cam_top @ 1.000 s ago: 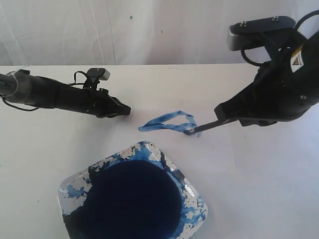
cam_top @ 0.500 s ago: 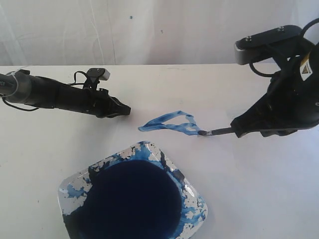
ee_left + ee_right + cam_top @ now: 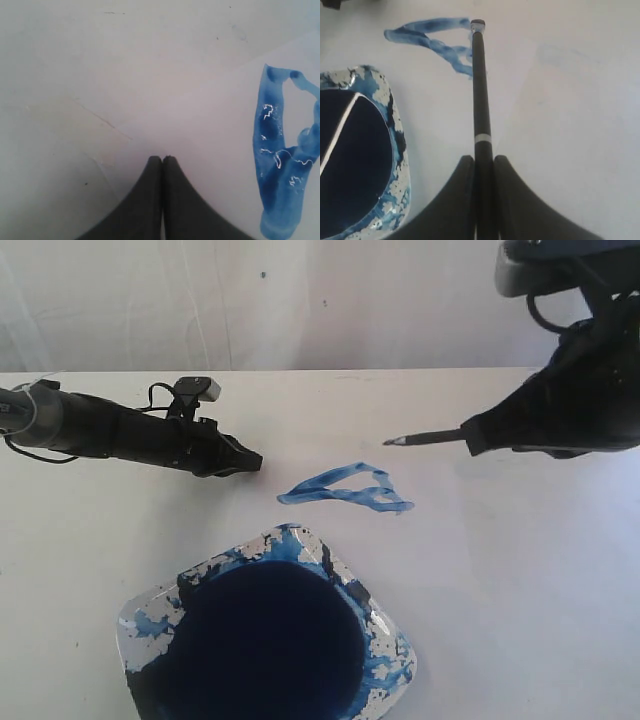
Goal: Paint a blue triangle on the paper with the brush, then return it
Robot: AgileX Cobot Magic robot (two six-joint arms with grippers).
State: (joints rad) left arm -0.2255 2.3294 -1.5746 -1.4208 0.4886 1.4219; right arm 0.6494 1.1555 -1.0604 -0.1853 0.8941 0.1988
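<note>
Now the right gripper, at the right of the exterior frame, is clamped on the black-handled brush. The brush tip points left, above and right of the blue triangle, not touching it. The triangle lies mid-frame on the paper, above the paint dish. The left gripper lies left of it, jaws pressed together, empty.

The left arm is a slim matte-black tube that narrows toward its front. It has a grey cylindrical collar at the rear, thin black cables looped over it, and a small grey-faced camera box on top. The right arm is bulkier — a black faceted shell under a flat grey housing, with a thick black cable loop. Both sets of jaws are smooth black wedges that curve to narrow tips.
</note>
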